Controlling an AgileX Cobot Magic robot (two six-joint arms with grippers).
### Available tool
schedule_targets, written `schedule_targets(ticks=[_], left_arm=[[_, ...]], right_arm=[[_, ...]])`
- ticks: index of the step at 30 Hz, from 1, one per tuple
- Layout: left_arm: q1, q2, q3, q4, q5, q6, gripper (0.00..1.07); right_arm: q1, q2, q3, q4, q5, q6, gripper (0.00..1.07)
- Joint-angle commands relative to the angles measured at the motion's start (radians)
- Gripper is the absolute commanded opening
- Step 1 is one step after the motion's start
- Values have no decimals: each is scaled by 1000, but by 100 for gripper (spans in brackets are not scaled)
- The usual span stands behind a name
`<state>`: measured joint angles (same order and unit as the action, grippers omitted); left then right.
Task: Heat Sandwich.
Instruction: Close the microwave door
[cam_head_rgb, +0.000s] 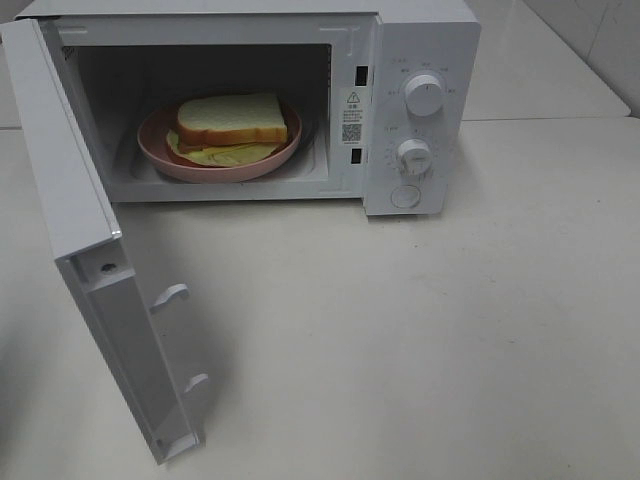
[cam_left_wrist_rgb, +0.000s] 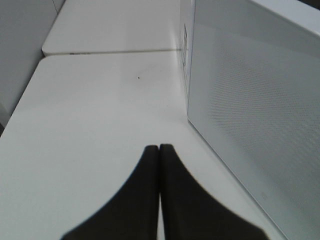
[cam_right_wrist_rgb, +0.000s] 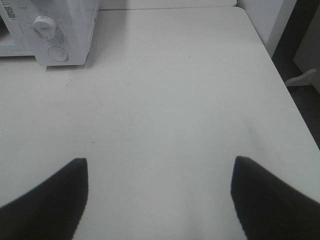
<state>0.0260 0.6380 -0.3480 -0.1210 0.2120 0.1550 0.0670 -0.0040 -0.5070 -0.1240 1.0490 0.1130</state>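
The sandwich (cam_head_rgb: 232, 120) lies on a pink plate (cam_head_rgb: 150, 142) inside the open microwave (cam_head_rgb: 420, 50), whose door (cam_head_rgb: 60, 150) is swung wide. The sandwich looks light and soft: the bread would dent under a pinch, and the loose layers could slide apart, with a pale yellow filling poking out below. If it needs moving, the safer hold is probably the plate's front rim, which is stiff, though smooth and perhaps slippery. The left pincer (cam_left_wrist_rgb: 159, 150) is closed on nothing, just beside a white dotted panel, probably the door's outer face (cam_left_wrist_rgb: 250, 100). The right pincer (cam_right_wrist_rgb: 160, 162) gapes wide and empty above the desk (cam_right_wrist_rgb: 165, 90).
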Motion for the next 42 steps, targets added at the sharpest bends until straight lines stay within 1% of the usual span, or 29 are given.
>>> schedule_targets(ticks=[1,2,3,5,6,10,11,13,16,18,19,20,22,23,24,25,26,27,28,29,31,33,34,36,37,38,39,42], left_arm=[[-7,28,51,0,-188,-1,0],[-7,48,81,0,-268,-1,0],[-7,48,81,0,-268,-1,0],[-7,72,104,0,-332,-1,0],[-7,108,126,0,-404,-1,0],[-7,165,146,2,-493,-1,0],[-7,206,147,16,-550,-1,0],[-7,224,147,33,-578,-4,0],[-7,315,147,90,-691,-6,0],[-7,334,147,101,-713,-14,0],[-7,356,147,114,-738,-25,0],[-7,396,147,143,-780,-59,0],[-7,437,146,186,-816,-98,0],[-7,437,146,186,-816,-98,0],[-7,456,146,215,-835,-116,0],[-7,489,146,264,-873,-144,0],[-7,505,146,287,-893,-162,0],[-7,505,146,287,-893,-162,0],[-7,517,145,303,-913,-181,0],[-7,546,143,332,-941,-217,0],[-7,579,133,358,-956,-249,0],[-7,590,128,375,-964,-260,0],[-7,613,119,414,-981,-291,0],[-7,638,112,461,-1012,-325,0],[-7,638,112,461,-1012,-325,0],[-7,661,111,504,-1049,-354,0],[-7,674,111,517,-1064,-362,0],[-7,706,111,540,-1110,-372,0]], right_arm=[[-4,-26,1,5,-11,-4,76],[-4,-26,1,5,-11,-4,76],[-4,-26,1,5,-11,-4,76],[-4,-26,1,5,-11,-4,76],[-4,-26,1,5,-11,-4,76],[-4,-26,1,5,-11,-4,76],[-4,-26,1,5,-11,-4,76],[-4,-26,1,5,-11,-4,76],[-4,-26,1,5,-11,-5,76],[-4,-26,1,5,-11,-5,76],[-4,-26,1,5,-11,-5,76],[-4,-26,1,5,-11,-5,76],[-4,-26,1,5,-11,-5,76],[-4,-26,1,5,-11,-5,76],[-4,-26,1,5,-11,-5,76],[-4,-26,1,5,-11,-5,76],[-4,-26,1,5,-11,-5,76],[-4,-26,1,5,-11,-5,76],[-4,-26,1,5,-11,-5,76],[-4,-26,1,5,-11,-5,76],[-4,-26,1,5,-11,-5,76],[-4,-26,1,5,-11,-5,76],[-4,-26,1,5,-11,-5,76],[-4,-26,1,5,-11,-5,76],[-4,-26,1,5,-11,-5,76],[-4,-26,1,5,-11,-5,76],[-4,-26,1,5,-11,-5,76],[-4,-26,1,5,-11,-5,76]])
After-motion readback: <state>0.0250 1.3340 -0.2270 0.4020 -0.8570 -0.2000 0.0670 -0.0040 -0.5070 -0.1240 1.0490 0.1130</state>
